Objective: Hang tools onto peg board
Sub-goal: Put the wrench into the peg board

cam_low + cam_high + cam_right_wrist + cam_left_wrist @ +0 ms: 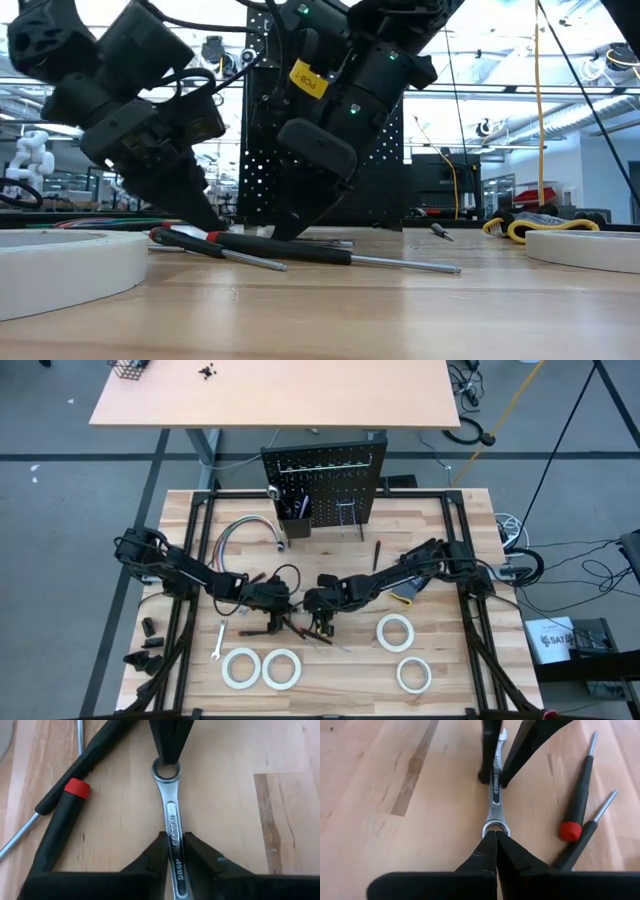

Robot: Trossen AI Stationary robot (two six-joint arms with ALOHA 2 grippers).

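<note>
I have the right gripper (173, 851) down on the light wooden tabletop (450, 575), its two dark fingers narrowed onto the shank of a flat silver combination wrench (171, 815) that lies between them. The wrench runs straight ahead of this gripper, and its ring end meets the tips of the left gripper (495, 841), which faces mine head-on with its fingers pressed fully together, holding nothing; whether those tips touch the ring or sit just short of it I cannot tell. Just beside the wrench, off to one side of both grippers, lie two black-handled screwdrivers (581, 790), crossing one another, one with a red cap. In the overhead view the upright black perforated metal peg board (322, 485) stands well beyond both grippers at the table's far edge. Four white tape rolls (396, 631) lie flat on the near side of the grippers, two on each side.
</note>
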